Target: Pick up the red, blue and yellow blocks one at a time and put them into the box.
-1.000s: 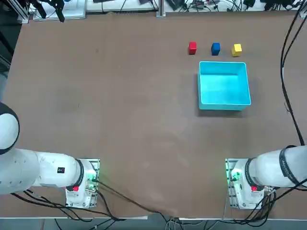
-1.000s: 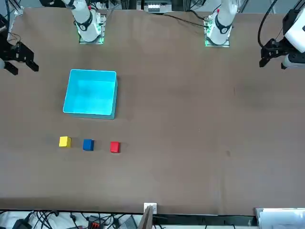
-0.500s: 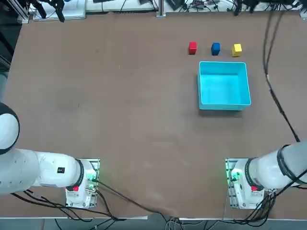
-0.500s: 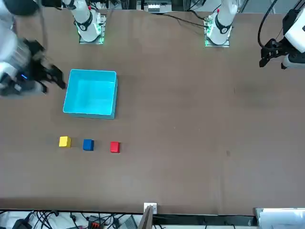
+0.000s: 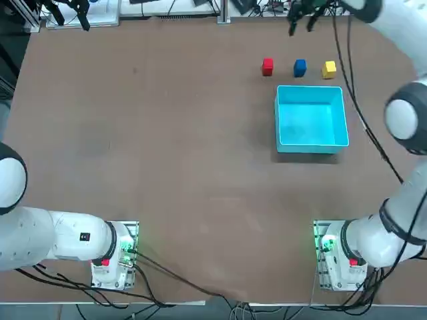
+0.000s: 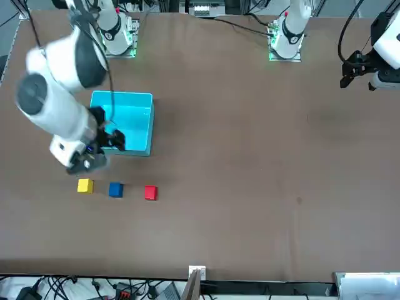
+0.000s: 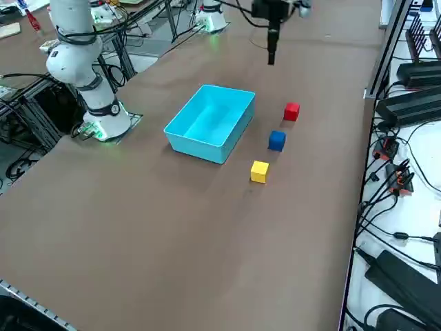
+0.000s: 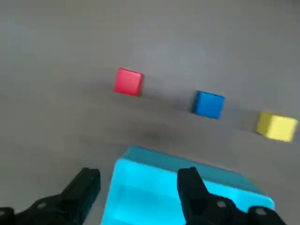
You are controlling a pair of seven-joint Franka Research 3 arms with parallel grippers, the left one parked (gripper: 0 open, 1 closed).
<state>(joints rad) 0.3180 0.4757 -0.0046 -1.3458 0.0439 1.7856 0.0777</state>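
Note:
The red block [image 5: 267, 66], blue block [image 5: 299, 67] and yellow block [image 5: 329, 69] lie in a row on the table just beyond the far wall of the cyan box [image 5: 311, 120], which has nothing in it. My right gripper [image 5: 300, 23] hangs high above the table, open, with nothing between its fingers. In the front view the gripper [image 6: 111, 134] shows over the box [image 6: 134, 119]. The wrist view looks down past the gripper [image 8: 138, 185] onto the box's [image 8: 150, 171] far rim, with the red [image 8: 128, 81], blue [image 8: 208, 104] and yellow [image 8: 276, 126] blocks beyond it.
Brown tabletop [image 5: 167, 147] stretches wide to the left of the box. Cables and equipment [image 7: 406, 172] line the table's far edge beyond the blocks. The right arm's base [image 5: 337, 257] stands at the near edge.
The right arm has swung in from the table's right side to above the box and blocks, gripper still open. Blocks and box have not moved.

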